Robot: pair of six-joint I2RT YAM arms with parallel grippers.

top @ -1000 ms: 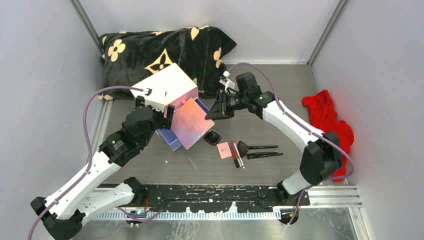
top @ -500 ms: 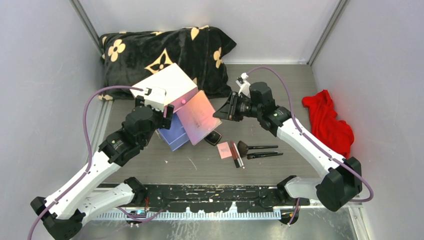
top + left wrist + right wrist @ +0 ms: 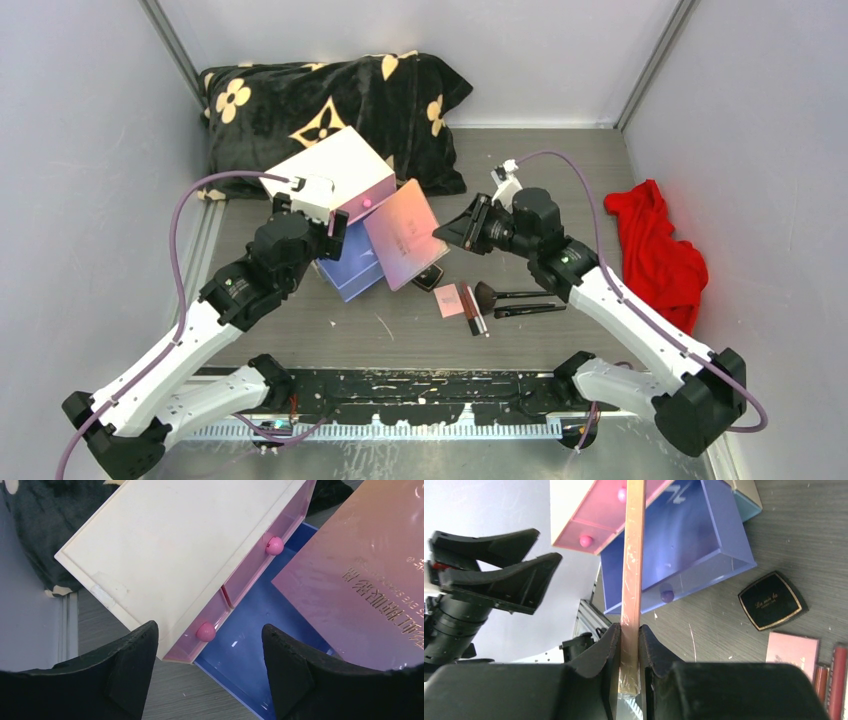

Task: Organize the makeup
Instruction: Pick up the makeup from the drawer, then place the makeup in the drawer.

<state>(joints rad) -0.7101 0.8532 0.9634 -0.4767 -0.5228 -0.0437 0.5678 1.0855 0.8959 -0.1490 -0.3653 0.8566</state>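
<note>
Right wrist view, right claw (image 3: pixel 630 630) clenched on pink palette (image 3: pixel 634 540) edge; left claw (image 3: pixel 209 635) spread wide over white chest (image 3: pixel 170 555)

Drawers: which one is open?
The blue drawer. It sticks out of the white chest, while both pink drawers above it are shut.

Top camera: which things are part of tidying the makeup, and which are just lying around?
Job: pink palette in the right gripper, black compact, pink compact, two brushes, slim tubes, probably the drawer chest.
Lying about: black flowered pillow, red cloth.
</note>
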